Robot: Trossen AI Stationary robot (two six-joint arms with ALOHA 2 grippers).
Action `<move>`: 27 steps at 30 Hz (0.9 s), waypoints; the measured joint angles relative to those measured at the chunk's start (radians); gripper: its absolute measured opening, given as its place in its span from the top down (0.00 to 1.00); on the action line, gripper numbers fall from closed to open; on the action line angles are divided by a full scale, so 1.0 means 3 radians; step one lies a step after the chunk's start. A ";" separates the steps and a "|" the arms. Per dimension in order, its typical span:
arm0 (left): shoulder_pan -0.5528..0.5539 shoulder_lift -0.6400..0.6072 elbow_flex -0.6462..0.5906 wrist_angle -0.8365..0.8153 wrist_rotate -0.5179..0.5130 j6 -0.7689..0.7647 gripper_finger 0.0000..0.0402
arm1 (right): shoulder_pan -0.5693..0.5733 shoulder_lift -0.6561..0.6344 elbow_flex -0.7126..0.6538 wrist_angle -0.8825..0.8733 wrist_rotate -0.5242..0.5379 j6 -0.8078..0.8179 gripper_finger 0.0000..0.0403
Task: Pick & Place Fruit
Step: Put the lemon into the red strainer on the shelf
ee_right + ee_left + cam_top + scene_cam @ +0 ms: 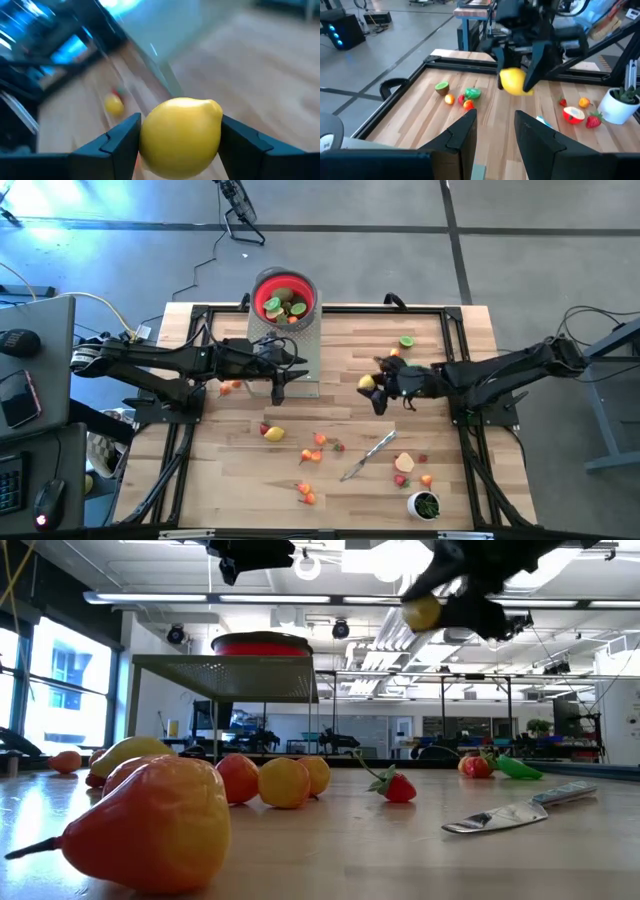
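Bowl first: round red bowl [285, 296] of cut fruit sits on its grey mesh stand at eleven o'clock from the right gripper [374, 386], whose fingers clamp a smooth yellow lemon [367, 383] aloft. Left gripper [279, 391] waits nearer, fingers parted, empty.

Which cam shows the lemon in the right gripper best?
Right wrist view: the lemon is large at the lower centre, clamped in the right gripper. Left wrist view shows it whole but farther off. Low view catches it aloft, small. High view shows just a yellow spot.
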 joint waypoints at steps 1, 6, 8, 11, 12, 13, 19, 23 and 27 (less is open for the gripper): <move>0.0000 0.0000 0.0000 0.0001 0.0000 0.0000 0.69 | -0.0005 -0.0016 0.0002 0.0120 0.0028 -0.0105 0.44; -0.0001 0.0000 0.0000 -0.0002 0.0000 0.0000 0.69 | -0.0005 -0.0018 0.0001 0.0765 0.0100 -0.0614 0.44; -0.0001 0.0000 0.0000 -0.0008 0.0000 0.0000 0.69 | -0.0002 -0.0018 0.0001 0.0973 0.0098 -0.0741 0.44; -0.0001 0.0012 0.0000 -0.0005 0.0001 0.0000 0.69 | 0.0004 -0.0018 0.0001 0.1131 0.0099 -0.0895 0.44; 0.0000 0.0014 0.0000 -0.0016 0.0001 0.0000 0.69 | 0.0003 -0.0018 0.0001 0.1162 0.0100 -0.0936 0.44; 0.0000 0.0014 0.0000 -0.0020 0.0001 -0.0002 0.69 | 0.0003 -0.0018 0.0001 0.1185 0.0100 -0.0987 0.44; -0.0001 0.0014 0.0000 -0.0021 0.0001 -0.0026 0.69 | 0.0003 -0.0018 0.0001 0.1234 0.0103 -0.1091 0.44; -0.0001 0.0014 0.0000 -0.0022 0.0001 -0.0096 0.69 | 0.0003 -0.0018 0.0001 0.1221 0.0108 -0.1121 0.44; 0.0000 0.0014 0.0000 -0.0040 0.0014 -0.0180 0.69 | 0.0003 -0.0018 0.0001 0.1212 0.0109 -0.1157 0.44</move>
